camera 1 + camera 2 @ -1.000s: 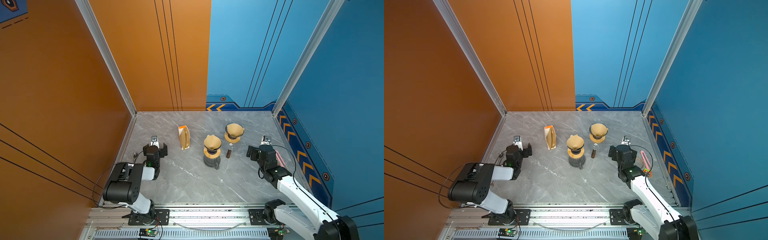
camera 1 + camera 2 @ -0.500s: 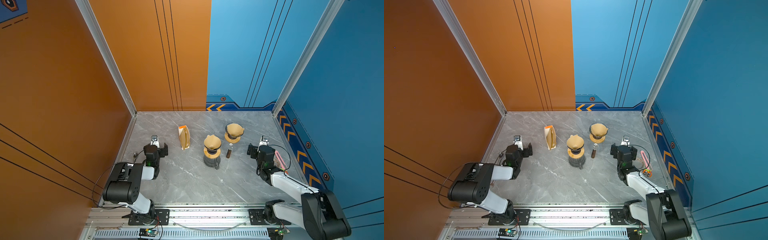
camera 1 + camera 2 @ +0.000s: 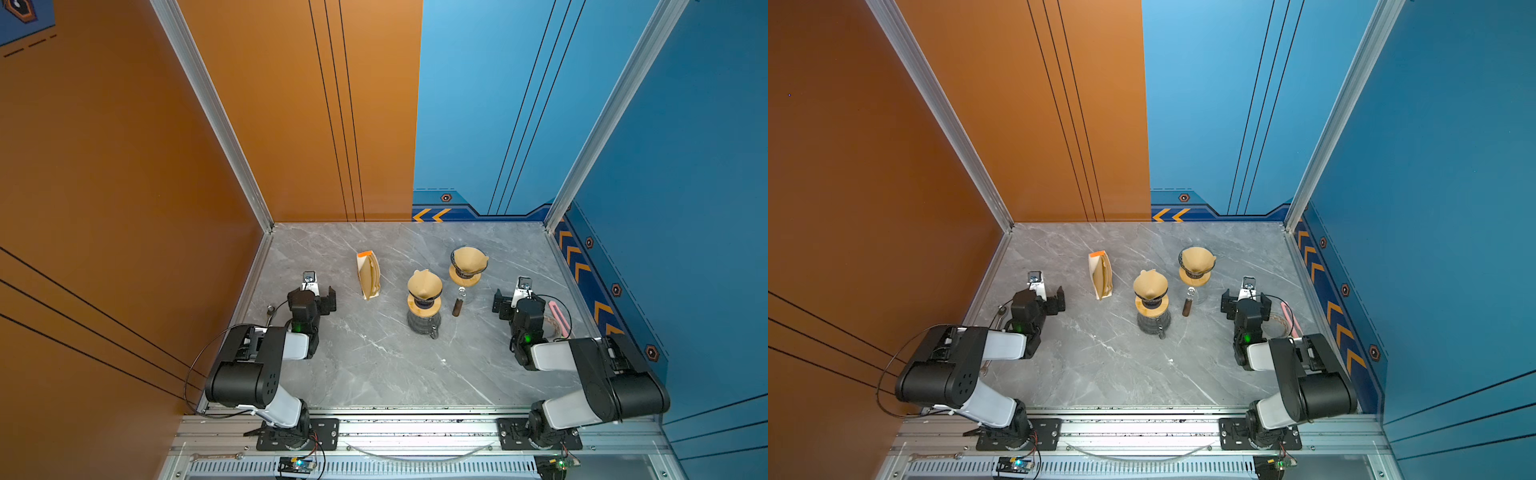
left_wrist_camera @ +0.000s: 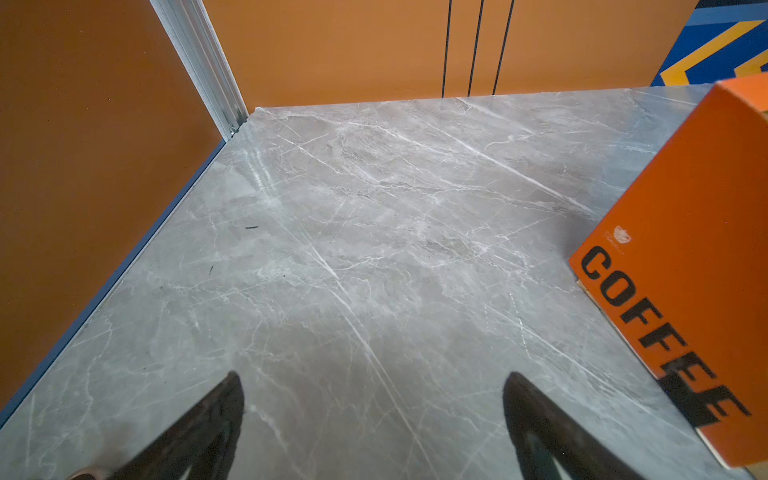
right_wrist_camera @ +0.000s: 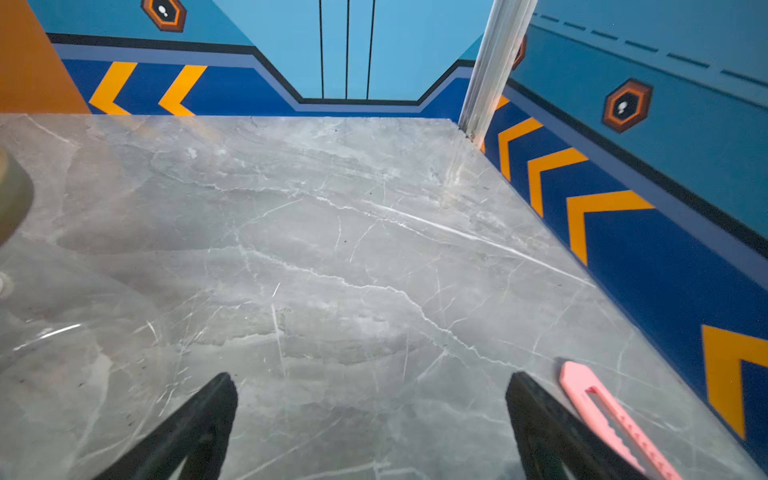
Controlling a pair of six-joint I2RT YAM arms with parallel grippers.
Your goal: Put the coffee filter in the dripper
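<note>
Two drippers stand mid-table in both top views. The near dripper (image 3: 424, 300) sits on a glass carafe (image 3: 423, 323) and holds a brown coffee filter (image 3: 424, 284). The far dripper (image 3: 466, 272) holds another brown filter (image 3: 468, 257). More filters stick out of an orange and white box (image 3: 368, 275), whose orange side (image 4: 685, 249) shows in the left wrist view. My left gripper (image 3: 313, 293) (image 4: 374, 378) is open and empty, low over the table left of the box. My right gripper (image 3: 517, 298) (image 5: 371, 376) is open and empty, right of the drippers.
A clear glass pot with a brown handle (image 3: 458, 302) stands under the far dripper. A pink utility knife (image 3: 559, 318) (image 5: 602, 415) and a tape roll (image 3: 550, 328) lie beside the right gripper near the blue wall. Orange wall close on the left.
The right arm has folded back low toward the front right, while its gripper has stayed in nearly the same spot. The left arm and the objects have not moved.
</note>
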